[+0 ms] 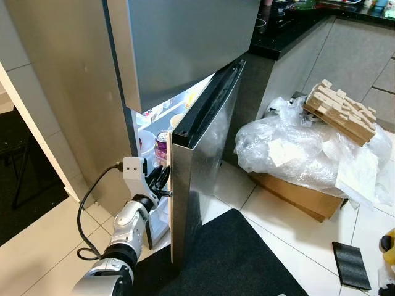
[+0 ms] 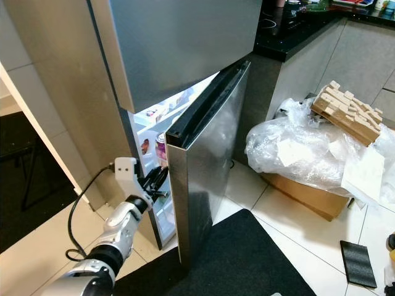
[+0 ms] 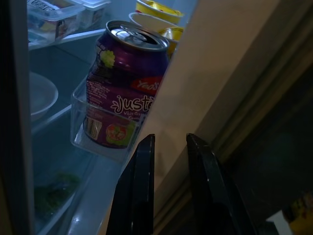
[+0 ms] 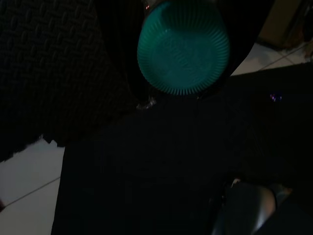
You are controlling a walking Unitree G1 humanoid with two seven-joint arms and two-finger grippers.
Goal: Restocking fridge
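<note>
The steel fridge's lower door [image 1: 203, 154] stands partly open, with lit shelves behind it. My left gripper [image 1: 162, 179] is at the door's free edge, its black fingers [image 3: 142, 191] slightly apart beside the pale inner edge [image 3: 195, 93]. Just beyond them a purple juice can [image 3: 124, 88] stands in a clear door bin [image 3: 93, 142]; the head views show this can [image 2: 161, 148] too. In the dark right wrist view, a teal ribbed bottle cap [image 4: 183, 46] sits between the right gripper's dark fingers, over the black mat.
A black floor mat [image 1: 228, 259] lies before the door. To the right, a cardboard box [image 1: 296, 194] is heaped with clear plastic [image 1: 296, 148] and a wooden rack [image 1: 342, 111]. A small black pad [image 1: 352, 265] lies on the white tiles. A dark counter [image 1: 290, 28] runs behind.
</note>
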